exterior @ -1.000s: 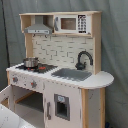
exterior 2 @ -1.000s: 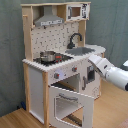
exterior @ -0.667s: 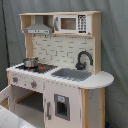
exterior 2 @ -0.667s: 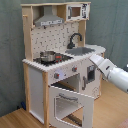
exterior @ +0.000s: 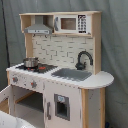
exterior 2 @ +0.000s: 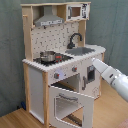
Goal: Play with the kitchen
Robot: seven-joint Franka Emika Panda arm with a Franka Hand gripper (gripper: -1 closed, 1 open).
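1. Reaching in from the second exterior view's right, the arm (exterior 2: pixel 112 77) points its white forearm at the kitchen (exterior 2: pixel 60 65) front; the fingers are hidden where the arm tip overlaps the cabinet in the view, so cannot tell whether they are spread or clenched, or on anything.
2. Arm tip is in free space, well out in front of the panel right of the oven door (exterior 2: pixel 70 104), below the counter edge. In the first exterior view only a white blur at bottom left (exterior: pixel 12 121), probably the arm.
3. Oven door hangs open, swung outward, interior visible in the second exterior view.
4. Above: knobs (exterior 2: pixel 59 75) on the front strip, small pot (exterior 2: pixel 48 56) on the stovetop, grey sink (exterior 2: pixel 82 51) with black faucet (exterior 2: pixel 75 39), range hood (exterior 2: pixel 49 20), microwave (exterior 2: pixel 76 11) at top.
5. The kitchen stands on a wooden floor (exterior 2: pixel 15 117) against a grey curtain, centre of both exterior views.
6. Step, by my read: working the lower front, around the oven door or the cabinet next to it.
7. Next move likely calls for a contact point on the door edge or a handle, then a slow swing along the hinge arc; pushing hard risks shifting the whole toy.
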